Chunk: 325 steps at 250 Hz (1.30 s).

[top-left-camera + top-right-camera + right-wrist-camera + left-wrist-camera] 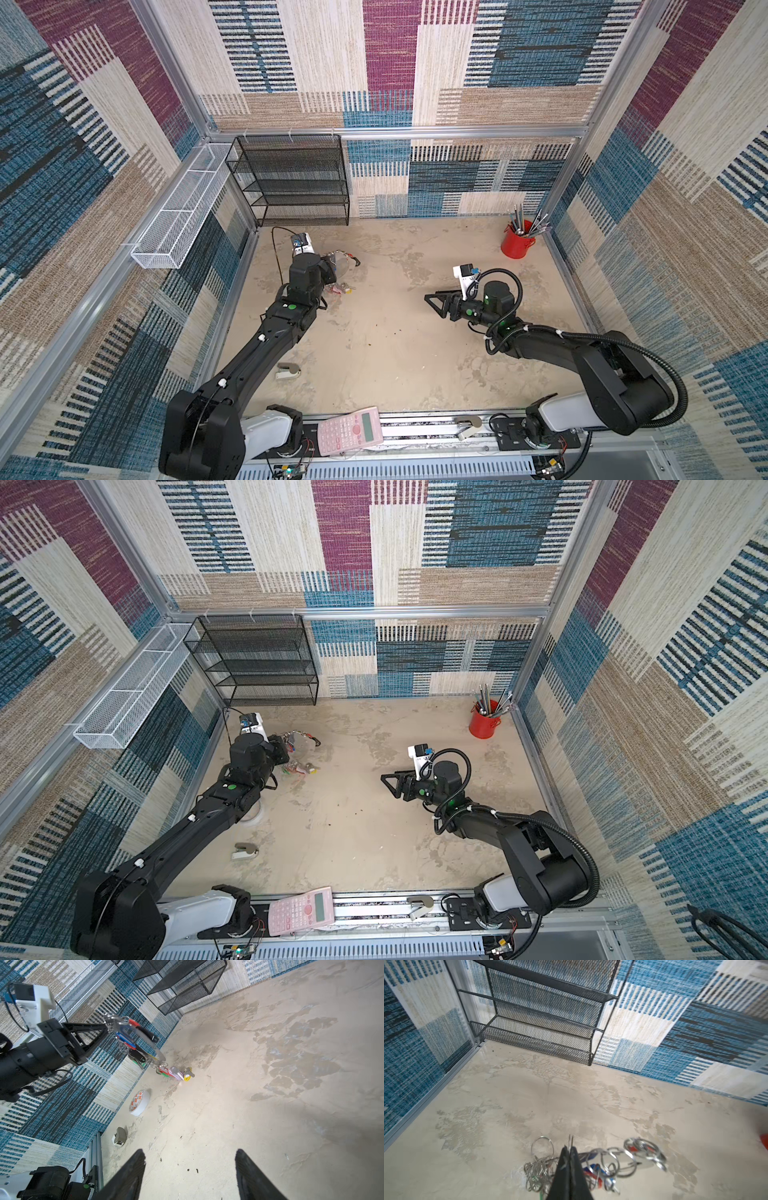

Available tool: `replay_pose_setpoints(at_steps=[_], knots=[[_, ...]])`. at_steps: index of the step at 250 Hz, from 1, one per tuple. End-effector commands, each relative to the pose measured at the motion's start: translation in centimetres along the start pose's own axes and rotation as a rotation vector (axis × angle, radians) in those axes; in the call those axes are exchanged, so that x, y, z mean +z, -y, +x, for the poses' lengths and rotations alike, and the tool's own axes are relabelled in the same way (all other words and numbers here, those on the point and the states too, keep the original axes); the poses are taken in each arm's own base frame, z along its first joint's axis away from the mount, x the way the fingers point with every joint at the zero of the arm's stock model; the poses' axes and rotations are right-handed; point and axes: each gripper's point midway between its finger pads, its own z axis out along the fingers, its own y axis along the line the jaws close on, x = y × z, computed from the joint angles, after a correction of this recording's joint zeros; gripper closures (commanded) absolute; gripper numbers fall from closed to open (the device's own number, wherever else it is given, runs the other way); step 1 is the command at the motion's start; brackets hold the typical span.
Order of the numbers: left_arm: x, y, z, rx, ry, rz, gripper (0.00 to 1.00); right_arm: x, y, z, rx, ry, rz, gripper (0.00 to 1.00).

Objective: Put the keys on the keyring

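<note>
Left pincer (105, 1027) grips the keyring (159, 1054) aloft — likely presenting it for the keys (187, 1076); right pincer (189, 1154) hangs wide, empty.

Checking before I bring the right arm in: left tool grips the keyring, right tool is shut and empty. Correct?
Not quite. The right tool is open, not shut: the right wrist view shows its jaws apart with nothing between them. The rest holds: the left tool grips the keyring.

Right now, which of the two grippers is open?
The right gripper: its jaws stand wide apart and hold nothing. The left gripper is shut on the keyring, which hangs from it.
</note>
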Motion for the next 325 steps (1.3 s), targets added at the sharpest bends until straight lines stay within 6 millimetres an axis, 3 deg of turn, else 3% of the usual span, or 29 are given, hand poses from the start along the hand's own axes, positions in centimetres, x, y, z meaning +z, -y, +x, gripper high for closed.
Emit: replay_pose_setpoints(at_steps=[1, 51, 118, 218, 258, 309, 325], knots=[[1.1, 0.0, -1.5, -0.033, 0.062, 0.018, 1.0, 0.3, -0.7, -0.6, -0.02, 0.015, -0.03, 0.3], [4.3, -0.8, 0.4, -0.042, -0.005, 0.02, 1.0, 0.7, -0.5, -0.1, -0.012, -0.004, -0.04, 0.3], [8.2, 0.3, 5.5, -0.015, -0.201, 0.067, 1.0, 0.8, -0.5, -0.1, -0.013, -0.007, -0.045, 0.3], [9.3, 1.9, 11.9, -0.045, -0.394, 0.175, 1.0, 0.2, -0.8, -0.5, -0.033, 0.006, -0.033, 0.3], [9.2, 2.2, 12.0, -0.07, -0.369, 0.197, 1.0, 0.1, -1.2, -0.4, -0.035, 0.004, -0.045, 0.3], [7.4, 2.8, 8.2, -0.108, -0.266, 0.233, 1.0, 0.7, -1.2, -0.4, -0.03, -0.012, -0.054, 0.31], [7.1, 3.1, 8.0, -0.108, -0.271, 0.252, 1.0, 0.8, -1.3, -0.4, -0.03, -0.011, -0.058, 0.31]])
